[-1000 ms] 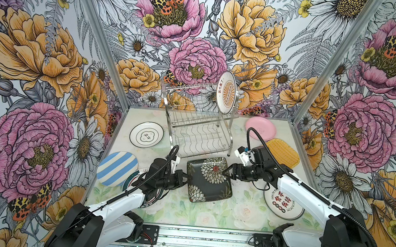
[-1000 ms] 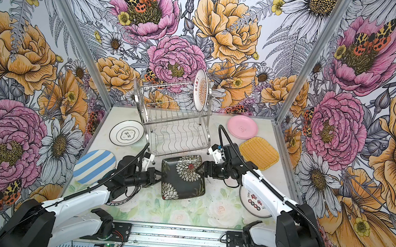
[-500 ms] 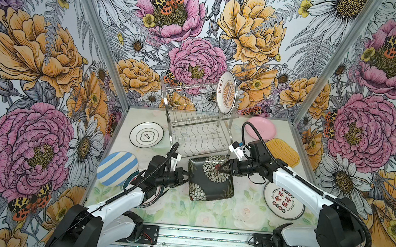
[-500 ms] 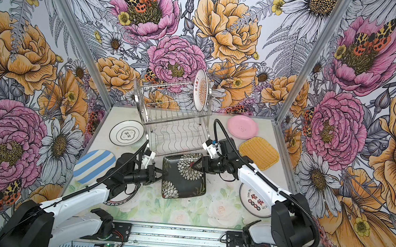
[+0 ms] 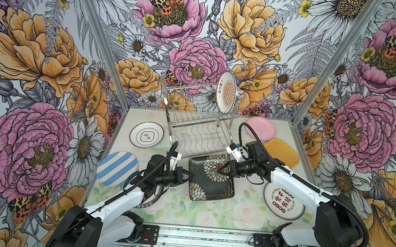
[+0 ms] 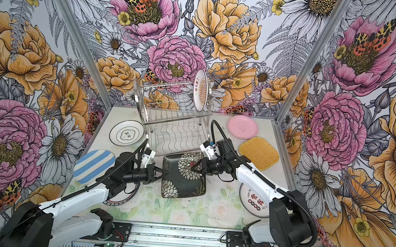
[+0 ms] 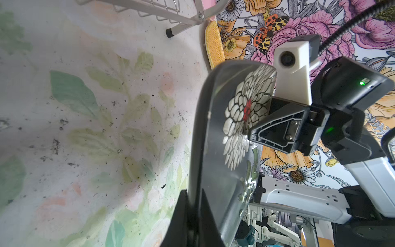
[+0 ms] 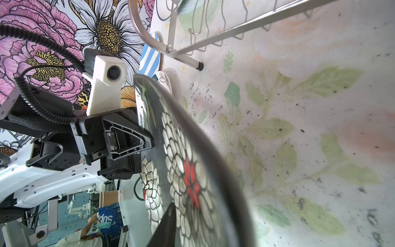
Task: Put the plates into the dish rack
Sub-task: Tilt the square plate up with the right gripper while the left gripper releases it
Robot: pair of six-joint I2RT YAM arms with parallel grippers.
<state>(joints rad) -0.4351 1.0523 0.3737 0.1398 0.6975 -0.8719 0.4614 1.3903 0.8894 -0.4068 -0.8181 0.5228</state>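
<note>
The square black floral plate (image 5: 211,181) (image 6: 183,179) hangs just above the table in front of the dish rack (image 5: 199,129) (image 6: 175,124). My left gripper (image 5: 188,175) (image 7: 195,205) is shut on its left rim. My right gripper (image 5: 223,168) (image 8: 173,208) is closed over the plate's right edge: one finger lies on the big white flower, the other is hidden behind the plate. A white plate with an orange design (image 5: 227,92) stands upright at the right end of the rack's upper tier.
Flat on the table lie a white black-ringed plate (image 5: 146,134), a blue-striped one (image 5: 117,168), a pink one (image 5: 261,128), a yellow woven-look one (image 5: 281,153) and a white one with red characters (image 5: 284,201). Another plate (image 5: 154,196) is partly hidden under my left arm.
My right gripper has moved left onto the black plate's right edge and its jaws have narrowed around it. The left gripper keeps its hold on the left rim.
</note>
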